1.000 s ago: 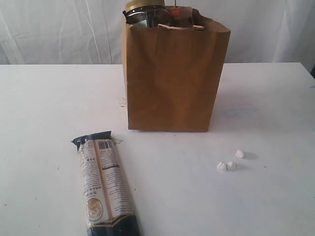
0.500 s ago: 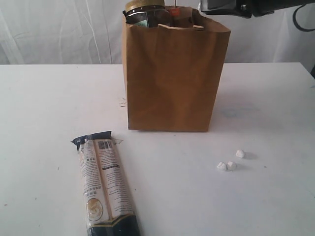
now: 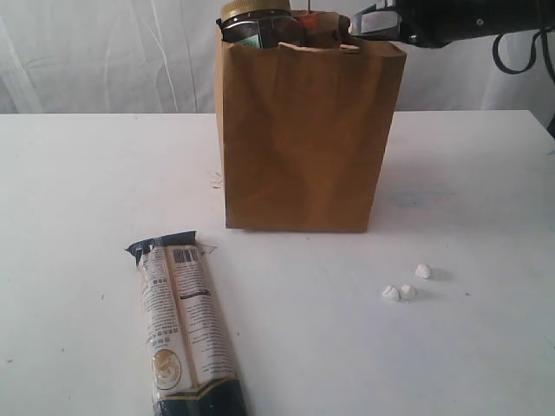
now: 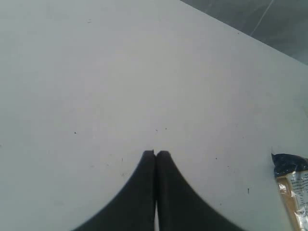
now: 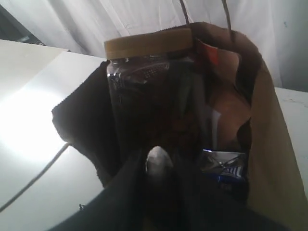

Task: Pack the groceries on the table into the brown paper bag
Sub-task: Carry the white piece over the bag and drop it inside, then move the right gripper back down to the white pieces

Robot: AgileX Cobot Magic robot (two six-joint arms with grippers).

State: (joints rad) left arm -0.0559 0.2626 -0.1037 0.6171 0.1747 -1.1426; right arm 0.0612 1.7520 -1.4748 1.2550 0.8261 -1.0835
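The brown paper bag (image 3: 303,139) stands upright at the back middle of the table (image 3: 78,191). The yellow-lidded jar (image 3: 254,16) pokes out of its top. My right gripper (image 3: 366,22) hovers at the bag's upper right rim. In the right wrist view it (image 5: 159,156) is above the bag's mouth with a small white lump (image 5: 158,162) between its fingers. Inside the bag lie the jar (image 5: 144,91), the brown pouch (image 5: 224,91) and the blue-white carton (image 5: 225,169). The long cream-black packet (image 3: 185,329) lies at the front left. My left gripper (image 4: 155,154) is shut over bare table.
Three small white lumps (image 3: 406,290) lie on the table at the front right of the bag. One end of the packet (image 4: 292,190) shows at the edge of the left wrist view. A white curtain hangs behind the table.
The right arm has come in from the upper right and moved left to the bag's rim. The bag, the packet and the lumps on the table have stayed put.
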